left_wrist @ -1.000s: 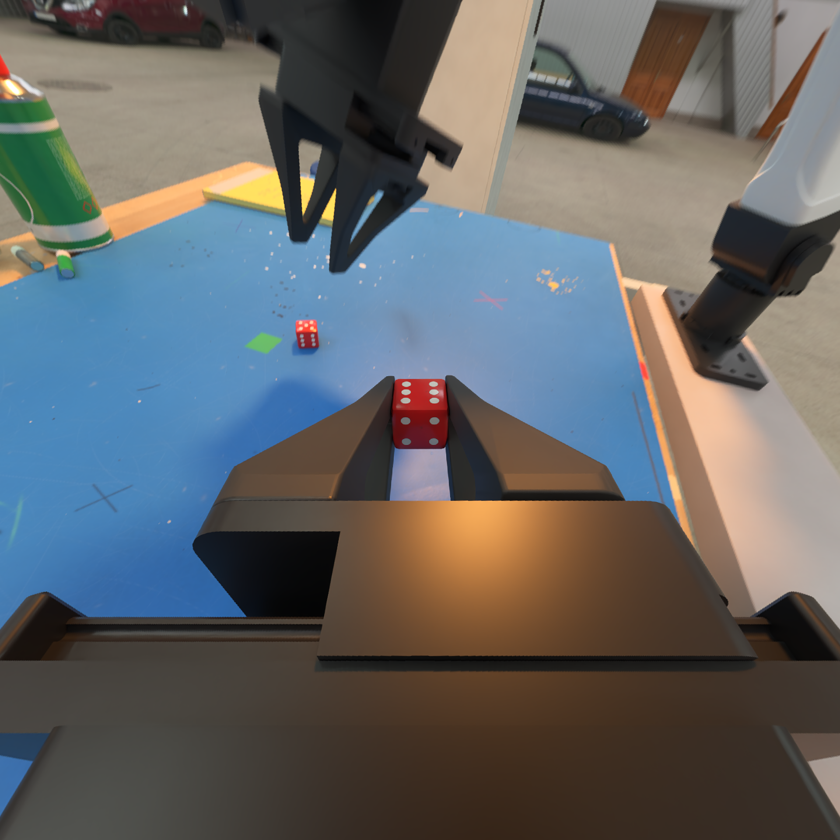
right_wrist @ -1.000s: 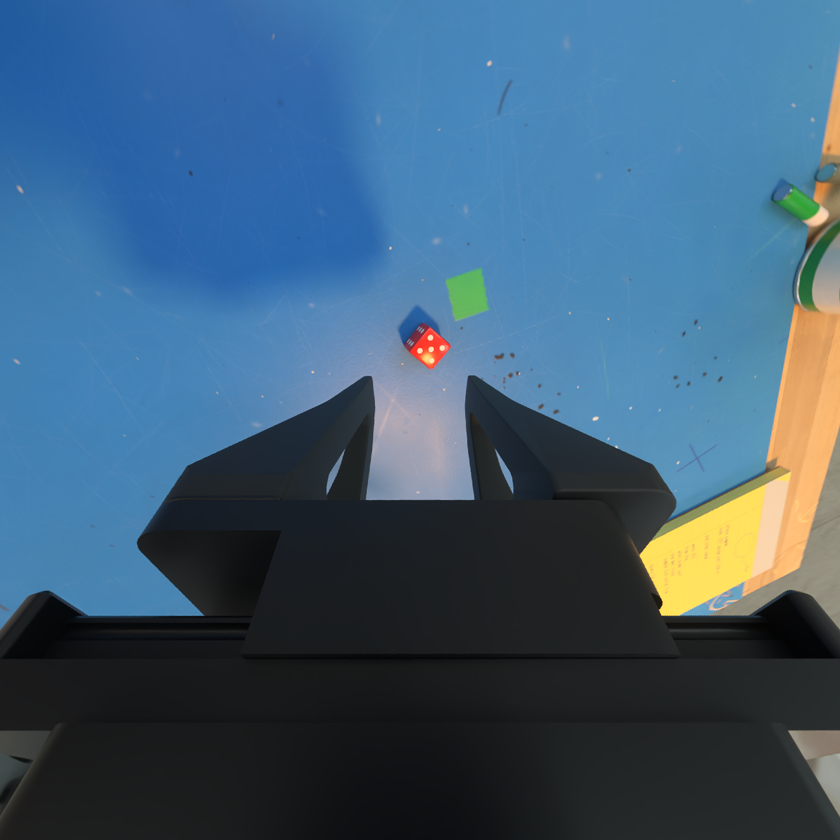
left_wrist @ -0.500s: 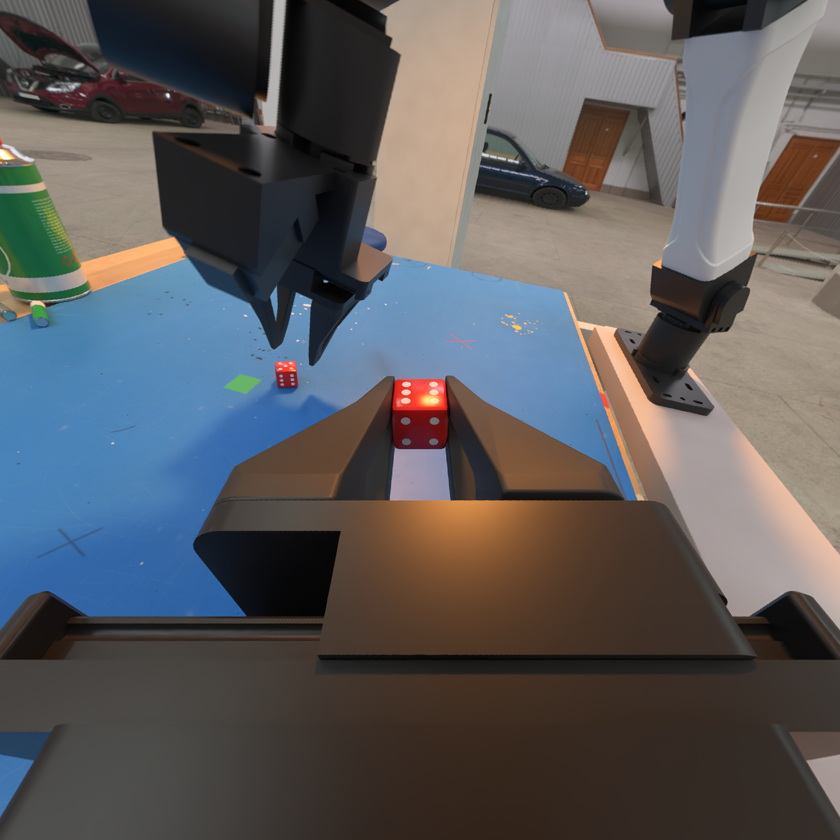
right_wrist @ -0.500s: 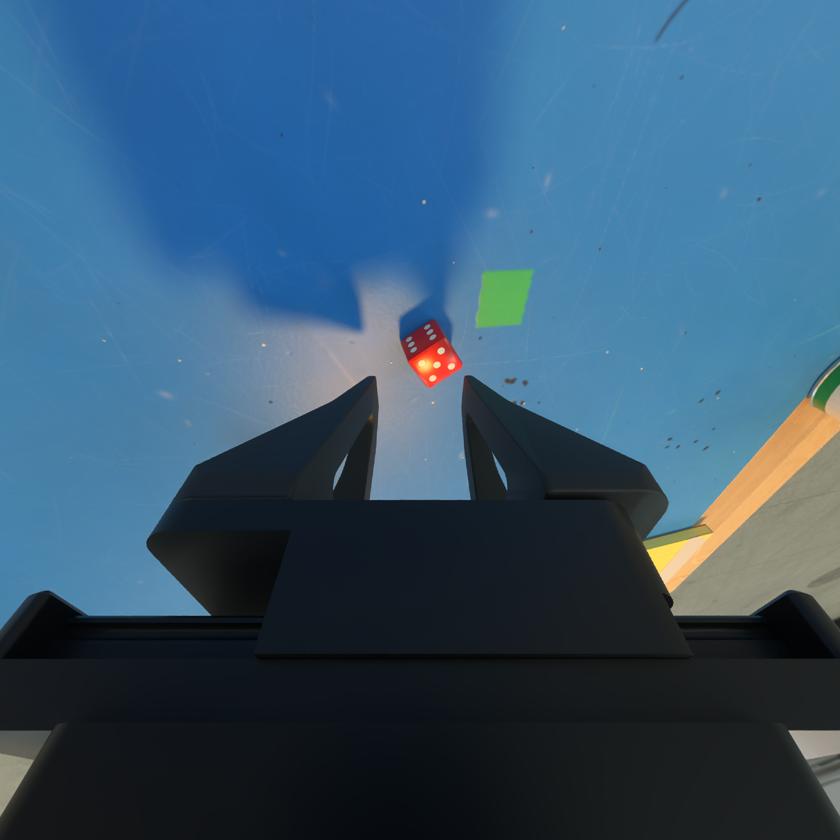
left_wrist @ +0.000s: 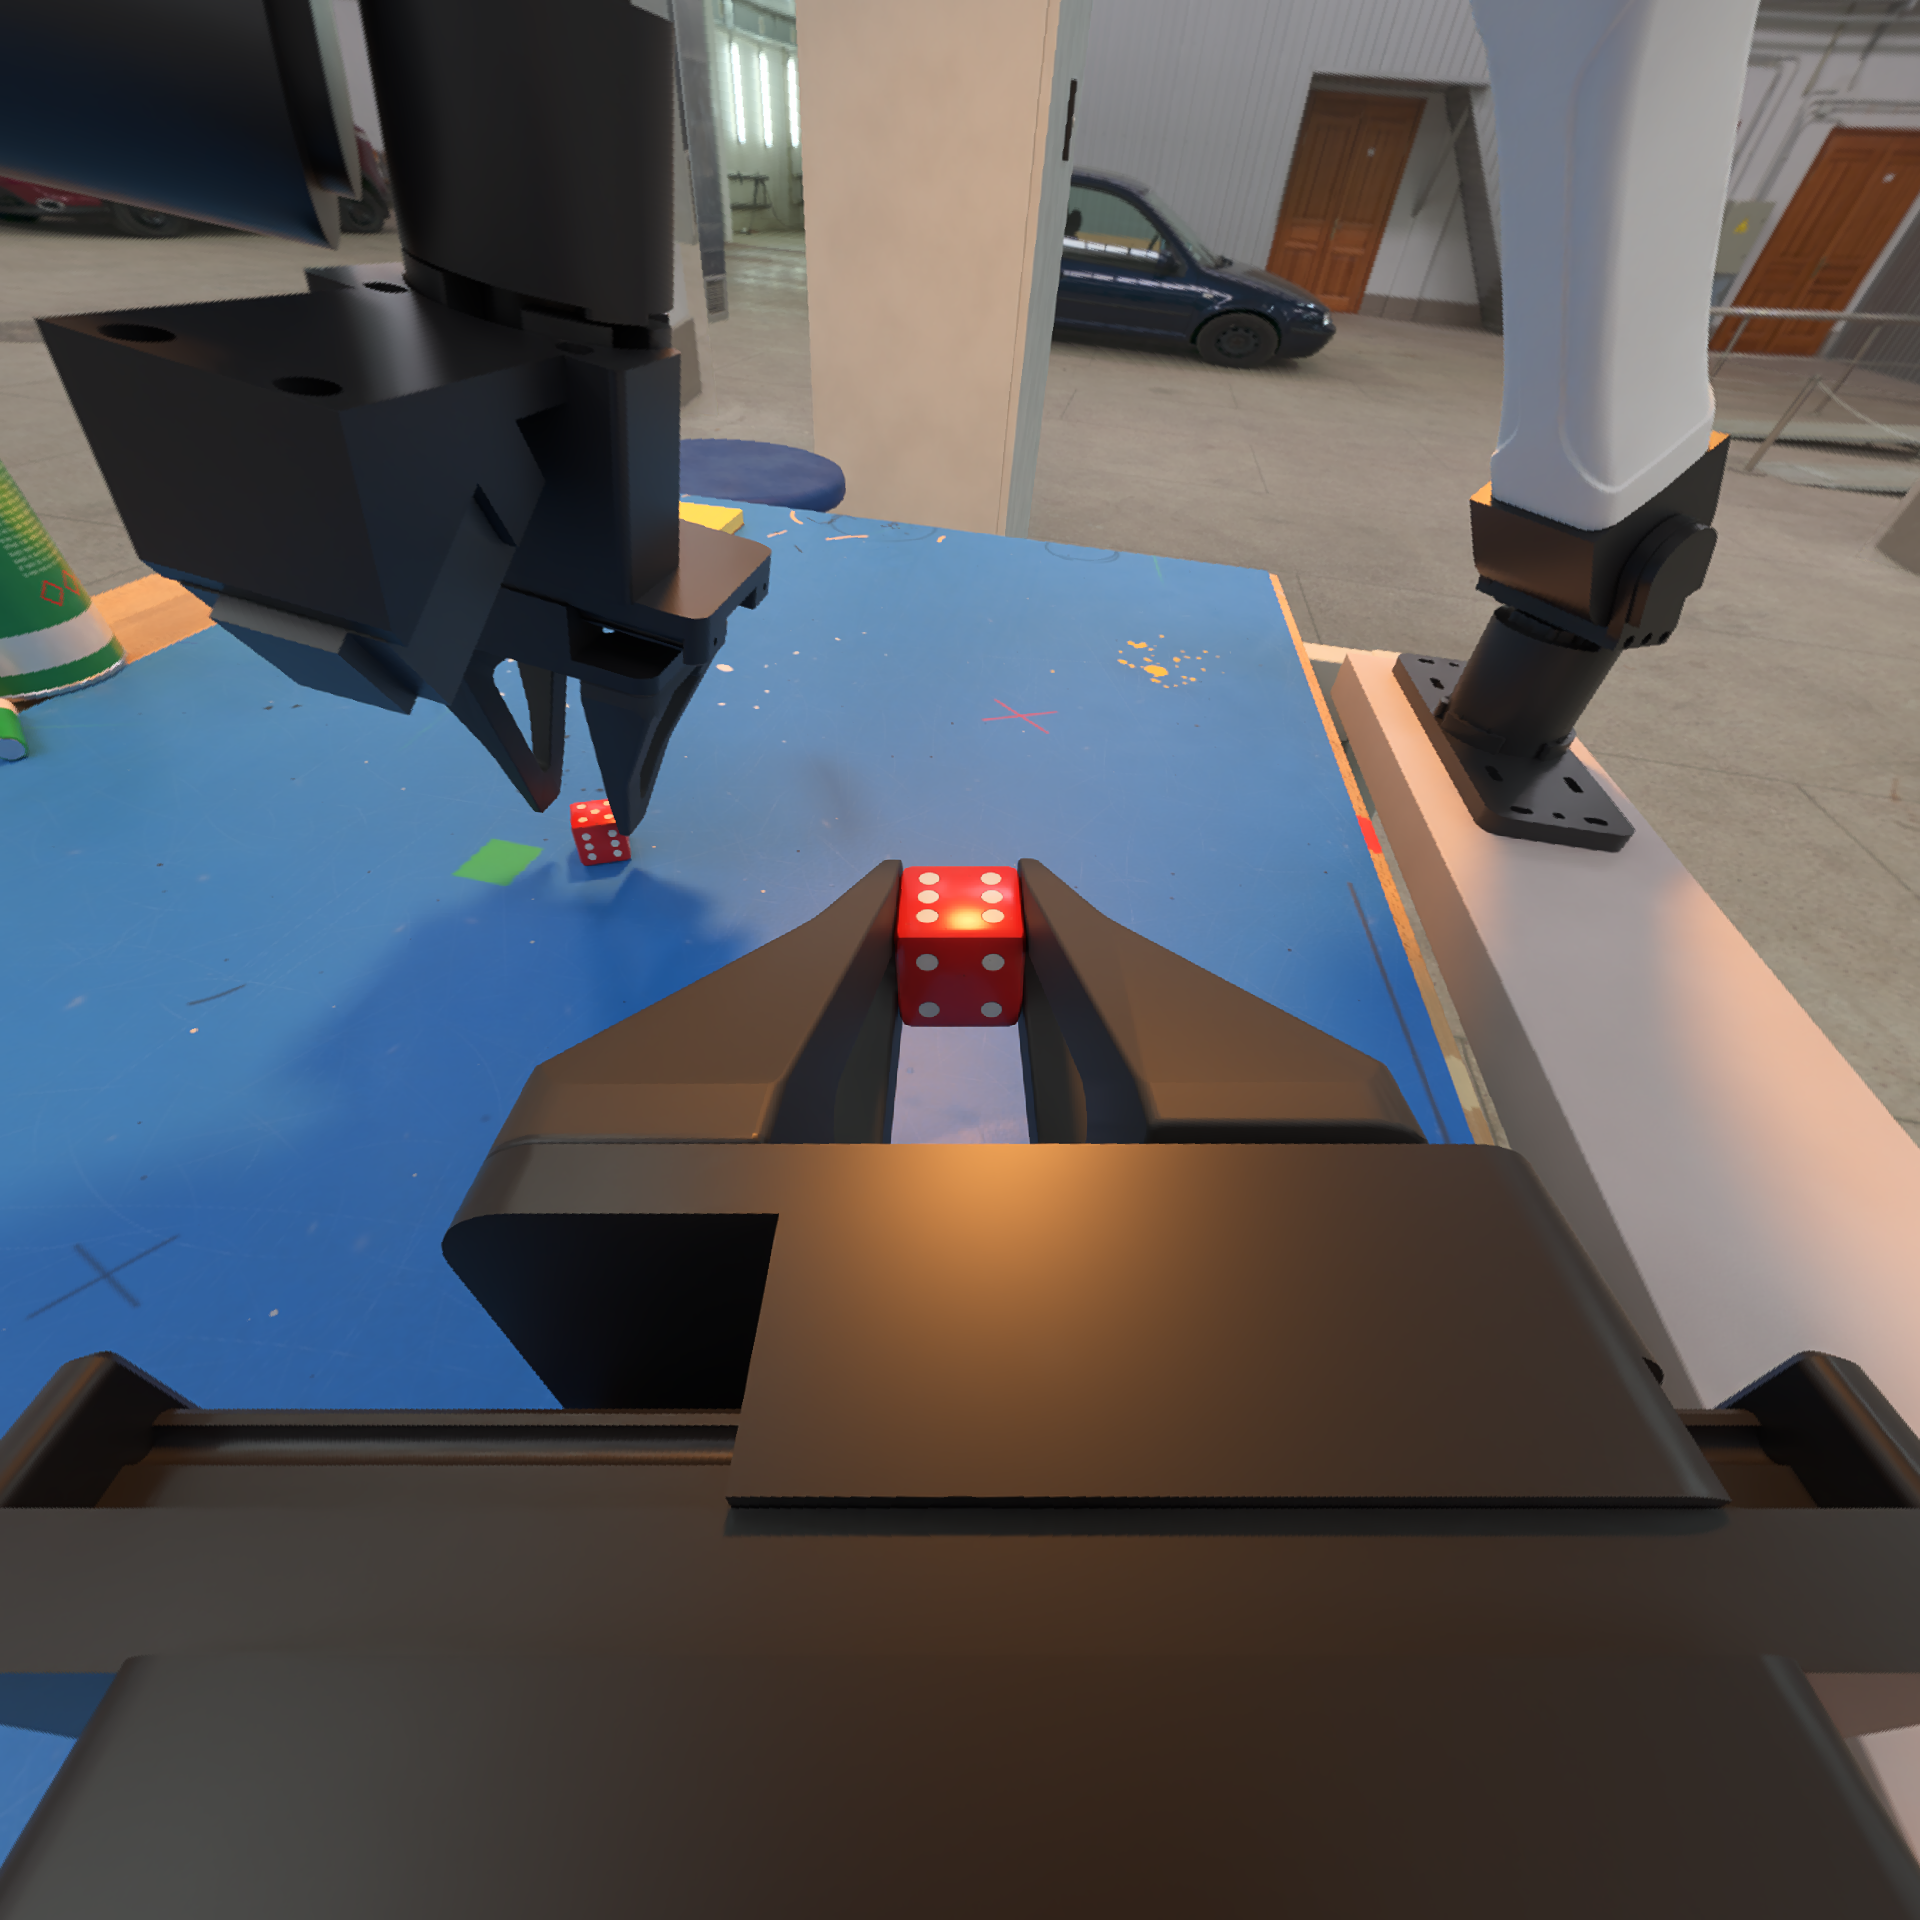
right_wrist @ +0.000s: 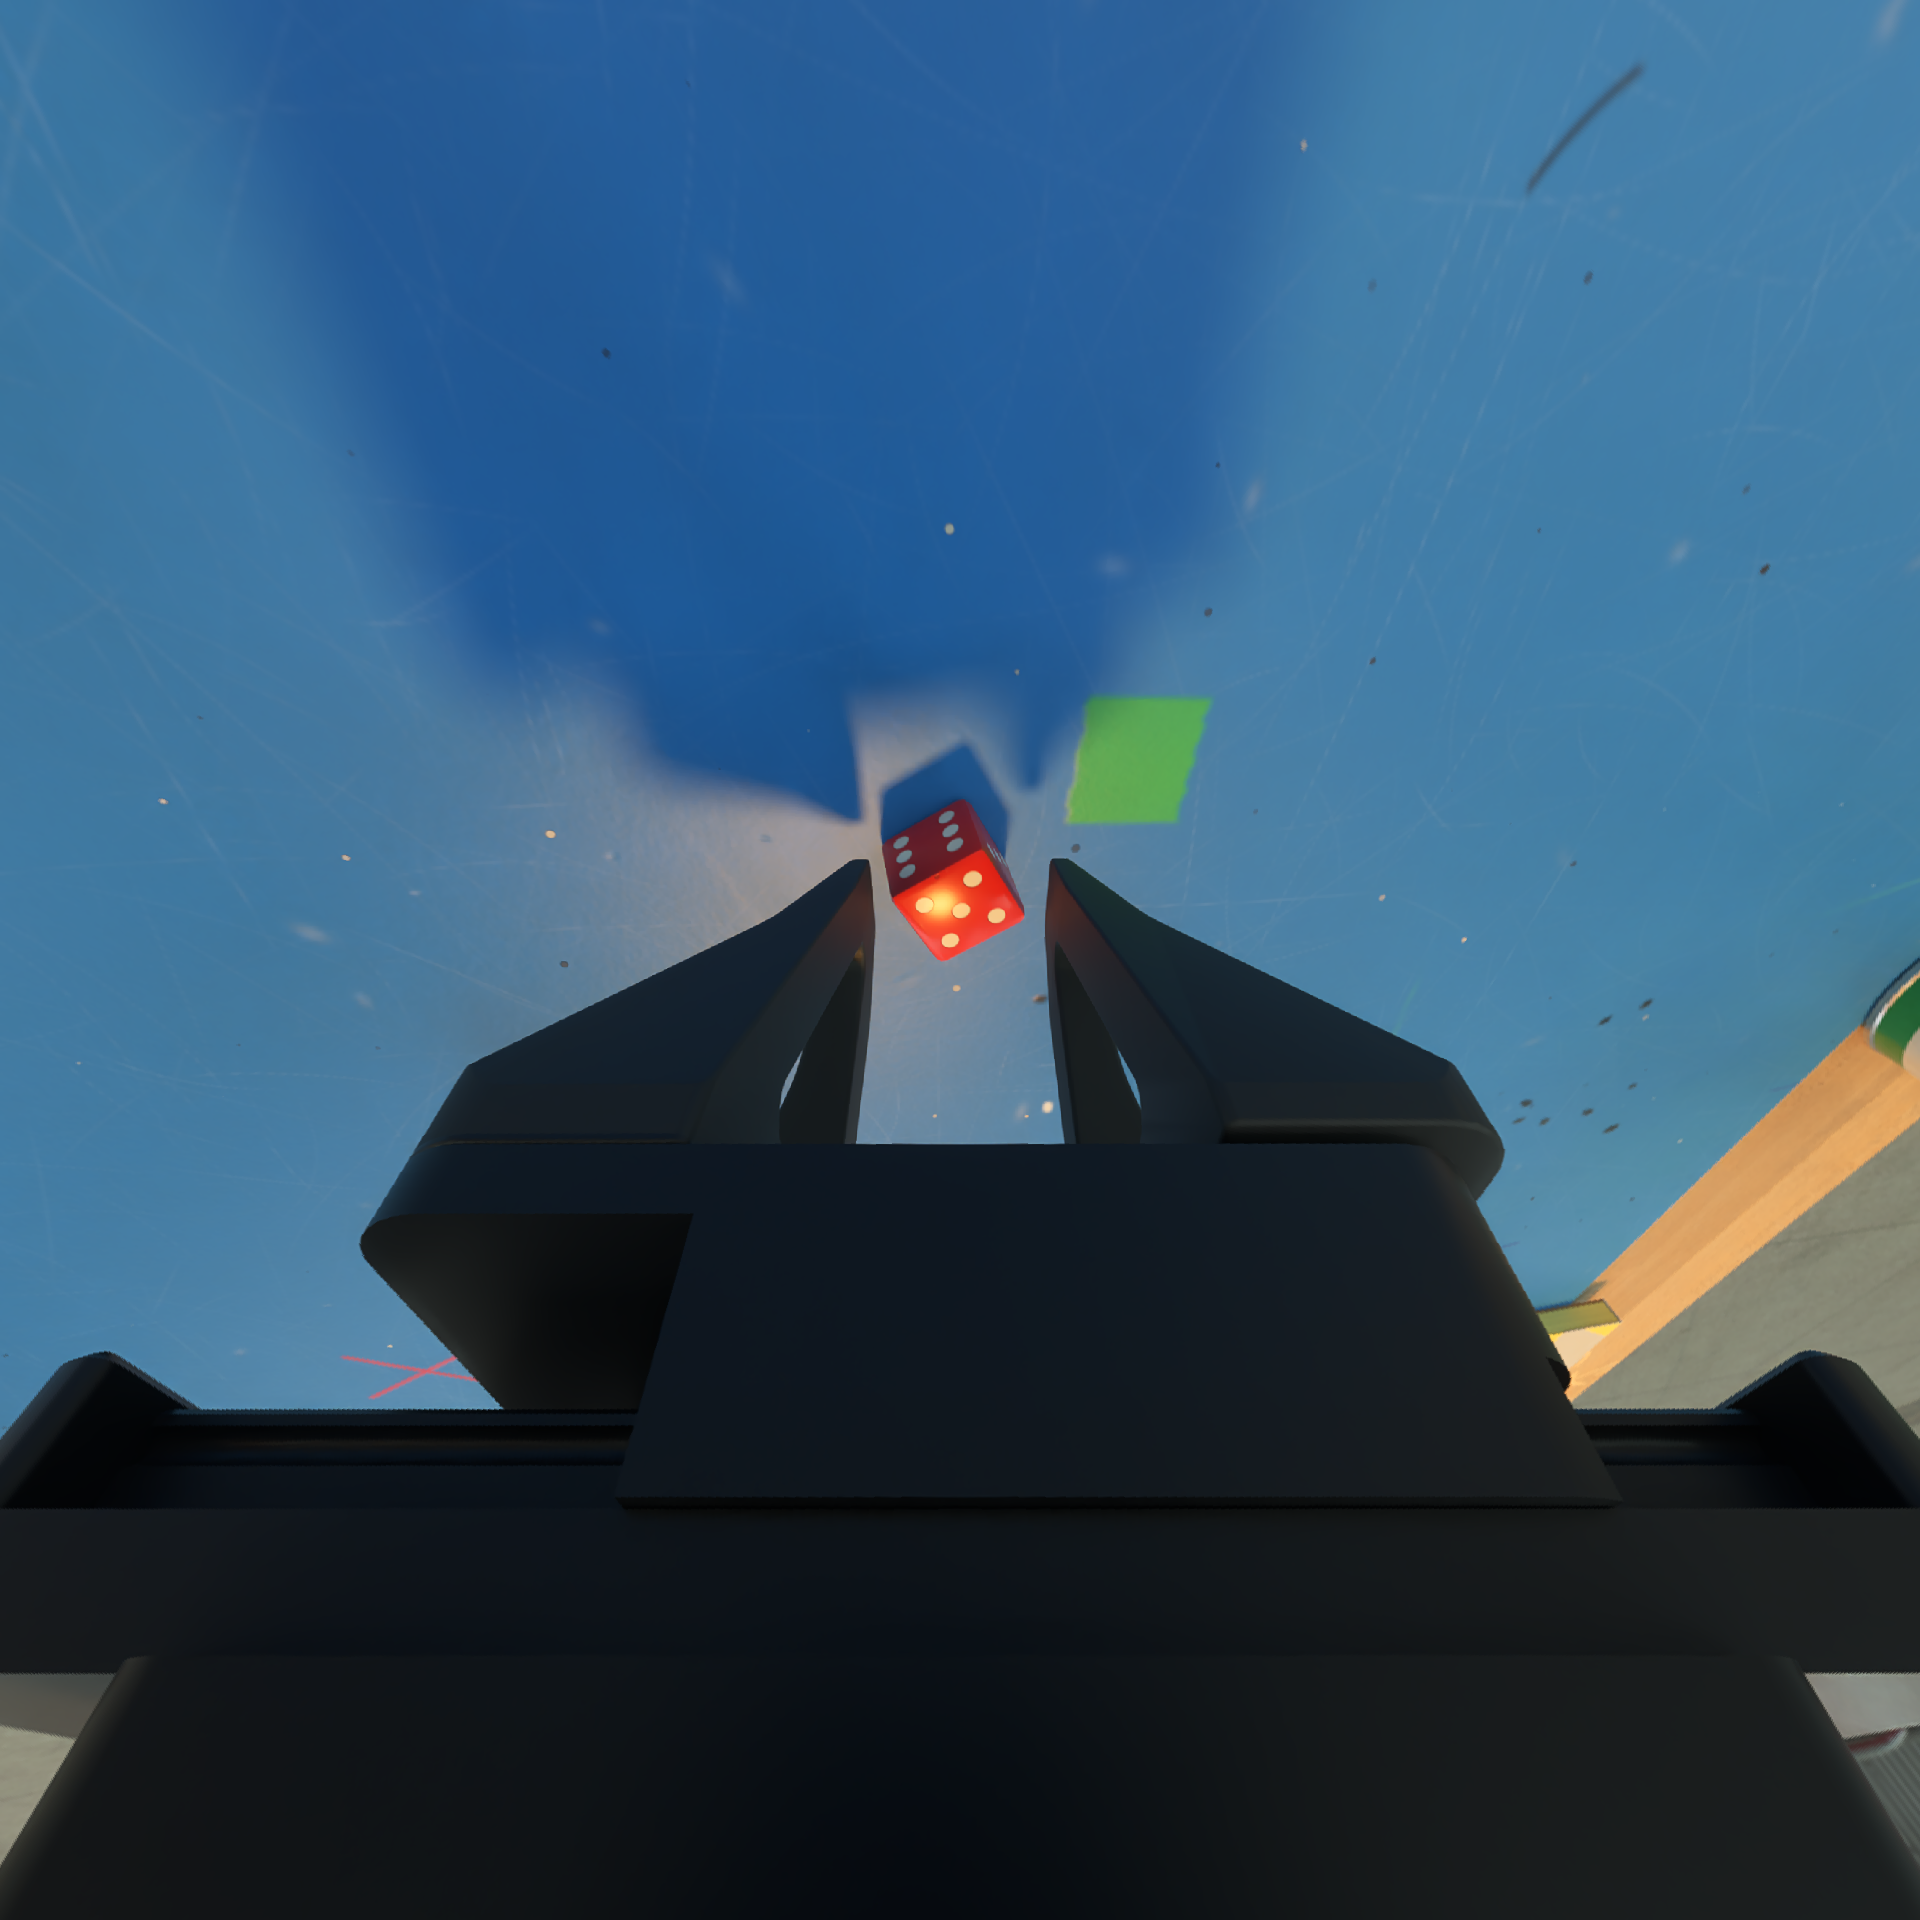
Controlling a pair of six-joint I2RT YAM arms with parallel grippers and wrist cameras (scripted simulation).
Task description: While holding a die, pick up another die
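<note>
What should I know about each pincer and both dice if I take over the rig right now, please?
Left pincer: shut on the first die, held clear of the blue table.
Right pincer: open, tips low on either side of the second die, which sits on the table beside a green patch.
Done: first die held.
Left: close on the second die, which sits corner-on to the fingers, then lift.

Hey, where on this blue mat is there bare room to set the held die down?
Bare mat lies between the left gripper and the red cross mark. It is crowded by the second die, with the right gripper and green patch.
</note>
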